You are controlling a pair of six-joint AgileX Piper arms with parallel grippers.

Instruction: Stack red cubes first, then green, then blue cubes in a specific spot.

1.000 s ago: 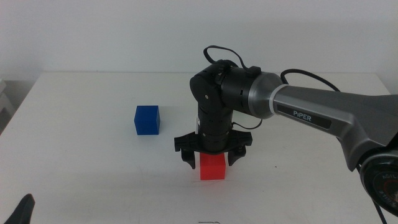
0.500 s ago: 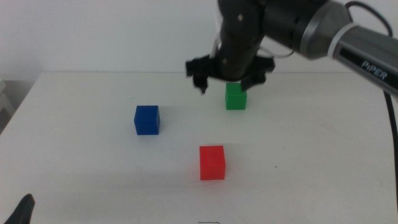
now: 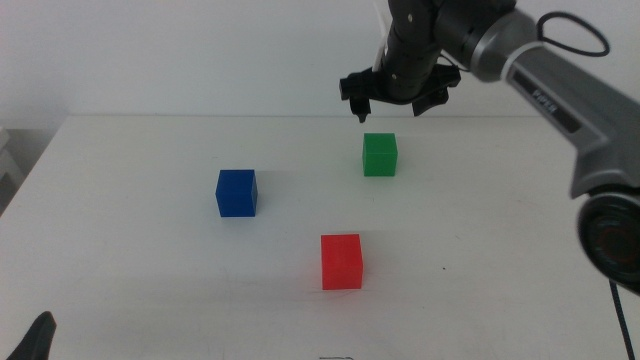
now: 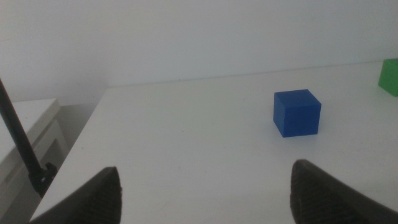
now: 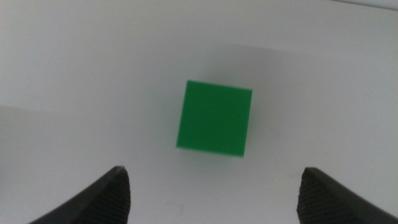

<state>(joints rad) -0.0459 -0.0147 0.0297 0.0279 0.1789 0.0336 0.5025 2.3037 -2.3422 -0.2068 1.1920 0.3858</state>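
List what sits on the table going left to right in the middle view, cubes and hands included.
left hand (only its tip, at the bottom edge) → blue cube → red cube → green cube, with the open right hand hanging above it.

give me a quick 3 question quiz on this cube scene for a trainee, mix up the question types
1. True or false: the green cube is stacked on the red cube.
2. Which cube is the right gripper hovering over? A) blue B) green C) red
3. Fill in: in the middle view, the blue cube sits to the ____ of the red cube.

Key:
1. False; all three cubes sit apart on the table.
2. B; its jaws are open above the green cube.
3. Left, and farther back. The left gripper waits at the near edge.
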